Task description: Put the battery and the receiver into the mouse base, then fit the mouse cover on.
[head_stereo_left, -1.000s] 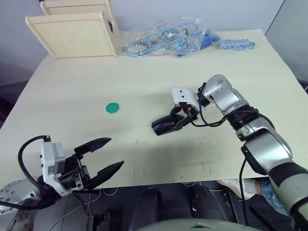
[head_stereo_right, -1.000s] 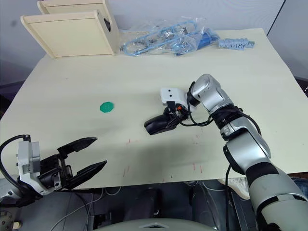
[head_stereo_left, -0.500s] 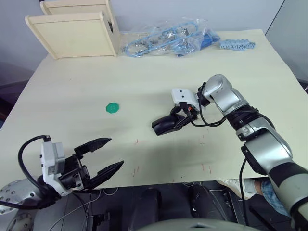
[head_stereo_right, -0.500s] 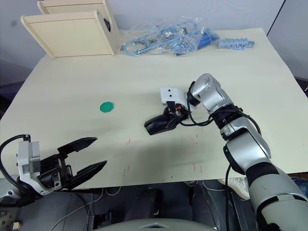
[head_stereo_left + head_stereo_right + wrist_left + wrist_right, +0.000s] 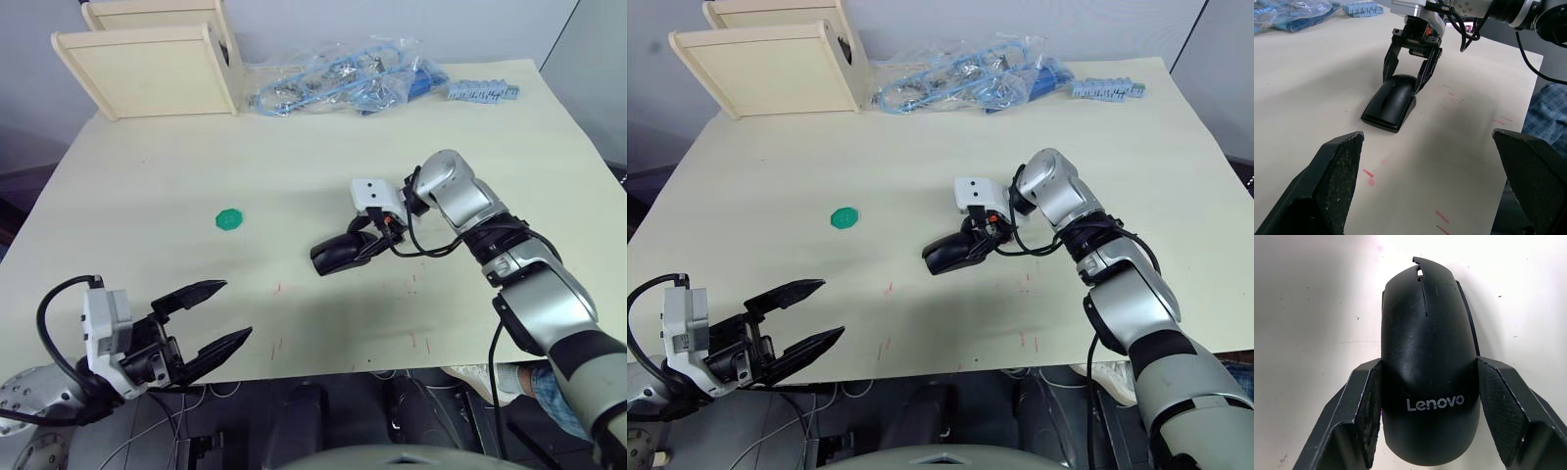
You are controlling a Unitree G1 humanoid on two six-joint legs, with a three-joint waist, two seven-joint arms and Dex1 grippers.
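Note:
The mouse cover (image 5: 1425,357), a glossy black shell with a white logo, sits on top of the mouse base (image 5: 1467,313), of which just a thin black edge shows beside it. The closed-up mouse (image 5: 338,256) lies on the table a little right of centre. My right gripper (image 5: 364,249) is shut on its rear end, one pad against each side. Near the table's front left corner my left gripper (image 5: 233,310) hangs open and holds nothing, well apart from the mouse. The battery and the receiver are hidden.
A green octagonal disc (image 5: 229,217) lies left of centre. A wooden rack stands at the back left, clear bags of blue parts (image 5: 338,83) at the back centre, and a blue strip (image 5: 483,91) at the back right. Small red marks dot the cream table (image 5: 147,196).

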